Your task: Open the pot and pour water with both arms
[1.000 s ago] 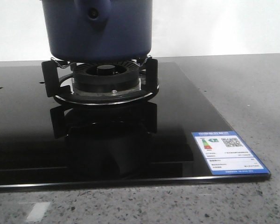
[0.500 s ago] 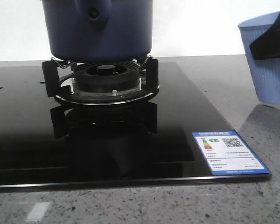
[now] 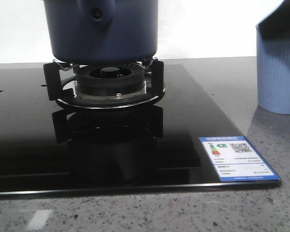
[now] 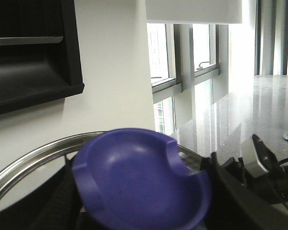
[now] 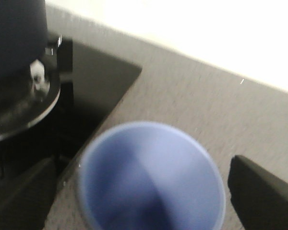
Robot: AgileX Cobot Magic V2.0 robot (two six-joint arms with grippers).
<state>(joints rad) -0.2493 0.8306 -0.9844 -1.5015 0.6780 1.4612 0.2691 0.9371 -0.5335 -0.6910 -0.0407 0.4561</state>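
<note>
Blue cup [image 5: 151, 177] sits released between my open right fingers [image 5: 264, 189], pot [image 3: 101, 29] off to its left; left gripper [image 4: 139, 191] clamps the lid knob [image 4: 141, 179].

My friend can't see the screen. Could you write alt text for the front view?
A large navy-blue pot sits on a gas burner set in a glossy black cooktop. A light blue ribbed cup is at the right edge, on the grey counter.
</note>
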